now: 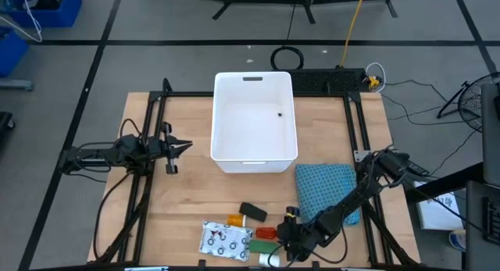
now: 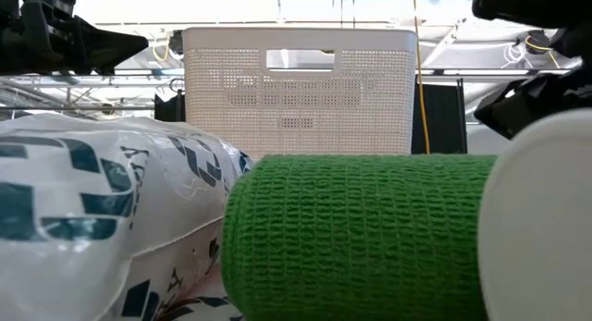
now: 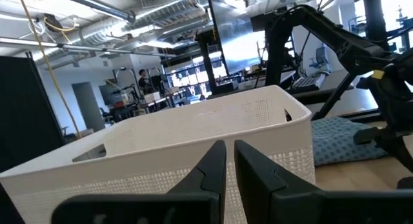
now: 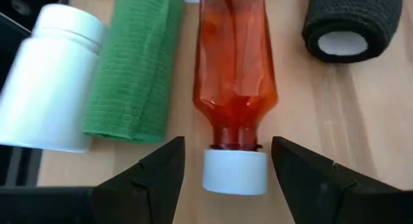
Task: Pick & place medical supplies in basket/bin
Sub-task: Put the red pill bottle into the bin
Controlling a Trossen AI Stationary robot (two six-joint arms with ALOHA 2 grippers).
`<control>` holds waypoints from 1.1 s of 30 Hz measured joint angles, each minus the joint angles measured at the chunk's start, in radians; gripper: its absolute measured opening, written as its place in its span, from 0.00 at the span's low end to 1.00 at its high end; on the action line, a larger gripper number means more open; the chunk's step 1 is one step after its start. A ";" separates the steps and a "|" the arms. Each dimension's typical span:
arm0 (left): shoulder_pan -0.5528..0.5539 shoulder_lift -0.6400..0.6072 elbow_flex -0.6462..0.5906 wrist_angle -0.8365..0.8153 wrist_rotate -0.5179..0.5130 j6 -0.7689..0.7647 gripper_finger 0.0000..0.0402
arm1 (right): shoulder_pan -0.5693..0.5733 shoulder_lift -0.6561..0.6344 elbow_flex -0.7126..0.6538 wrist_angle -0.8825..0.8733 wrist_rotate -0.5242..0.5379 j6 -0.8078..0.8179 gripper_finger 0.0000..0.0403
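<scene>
We see the right gripper [image 4: 226, 162] low over the near edge of the wooden table [image 1: 187, 193], fingers spread either side of the white cap of the red tube [image 4: 233, 69], not touching it. The tube lies flat between the green roll [image 4: 139, 69] and the black roll [image 4: 348, 24], with the white bottle [image 4: 51, 82] beyond the green one. The left gripper [image 3: 230, 162] waits beside the white bin [image 1: 254, 123], fingers nearly together. Behind the table is an open workshop.
</scene>
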 joint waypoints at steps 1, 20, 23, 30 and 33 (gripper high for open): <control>0.000 0.000 0.000 0.000 0.000 0.000 0.09 | -0.002 -0.001 0.000 -0.001 0.001 -0.008 0.55; 0.000 0.000 0.000 -0.006 0.000 -0.001 0.09 | -0.026 -0.017 0.000 -0.010 -0.011 -0.067 0.28; 0.000 0.000 0.000 -0.006 0.000 -0.003 0.09 | -0.033 -0.049 0.000 -0.033 -0.014 -0.078 0.28; 0.000 0.000 0.000 -0.006 0.001 -0.039 0.09 | -0.039 -0.227 -0.001 -0.118 0.050 -0.173 0.28; 0.000 0.000 0.000 -0.006 0.001 -0.039 0.09 | -0.041 -0.319 0.000 -0.089 0.086 -0.327 0.28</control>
